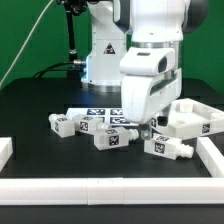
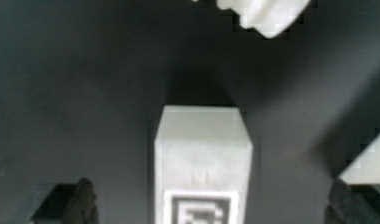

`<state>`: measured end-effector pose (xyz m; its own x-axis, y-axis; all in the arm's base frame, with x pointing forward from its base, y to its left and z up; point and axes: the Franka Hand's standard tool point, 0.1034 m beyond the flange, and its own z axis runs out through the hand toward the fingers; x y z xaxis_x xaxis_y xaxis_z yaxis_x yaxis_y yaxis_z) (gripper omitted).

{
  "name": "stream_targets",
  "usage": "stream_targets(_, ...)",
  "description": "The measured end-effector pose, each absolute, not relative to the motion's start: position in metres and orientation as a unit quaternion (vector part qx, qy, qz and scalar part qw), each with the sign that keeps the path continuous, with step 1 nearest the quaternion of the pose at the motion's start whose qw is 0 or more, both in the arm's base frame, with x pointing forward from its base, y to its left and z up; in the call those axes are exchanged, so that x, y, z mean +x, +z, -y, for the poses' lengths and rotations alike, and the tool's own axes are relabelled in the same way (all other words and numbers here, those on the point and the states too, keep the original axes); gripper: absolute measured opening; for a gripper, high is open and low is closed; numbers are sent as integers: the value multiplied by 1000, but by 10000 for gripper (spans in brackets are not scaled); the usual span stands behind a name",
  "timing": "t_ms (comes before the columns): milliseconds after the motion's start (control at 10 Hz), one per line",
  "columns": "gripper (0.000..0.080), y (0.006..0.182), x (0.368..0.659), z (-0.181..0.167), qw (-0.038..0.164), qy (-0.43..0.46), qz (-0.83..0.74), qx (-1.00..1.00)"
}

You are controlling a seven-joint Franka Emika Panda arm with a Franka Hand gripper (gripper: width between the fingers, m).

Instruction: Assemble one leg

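Several alike white legs lie on the black table in the exterior view: two toward the exterior view's left, one near the middle and one toward the exterior view's right. My gripper is low over the leg toward the exterior view's right. In the wrist view that leg lies lengthwise between my fingers, its tagged end level with them. The gripper is open: one dark fingertip shows beside the leg with a gap, and the other is at the picture's edge.
The large white tray-like part stands at the exterior view's right and shows in the wrist view. The marker board lies behind the legs. Low white walls border the table at the front and both sides. Another white piece lies close by.
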<state>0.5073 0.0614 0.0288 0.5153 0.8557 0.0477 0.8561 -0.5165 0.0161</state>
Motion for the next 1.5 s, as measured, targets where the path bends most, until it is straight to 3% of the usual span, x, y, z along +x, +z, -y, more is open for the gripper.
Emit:
stream_targets(300, 649, 8, 508, -66, 11, -22, 491, -871)
stream_targets(500, 649, 7, 515, -66, 11, -22, 490, -871)
stream_targets(600, 530, 7, 514, -66, 11, -21, 490, -871)
stream_targets(700, 530, 7, 514, -66, 11, -21, 490, -871)
stream_targets(800, 393, 10, 515, -62, 14, -10, 493, -870)
stream_targets(900, 282, 26, 523, -52, 16, 7, 492, -870)
stream_targets(1200, 284, 72, 531, -12, 14, 29, 503, -864)
stream_targets(1400, 284, 87, 530, 36, 12, 29, 538, -842)
stream_targets(1500, 284, 83, 525, 62, 15, 32, 532, -846)
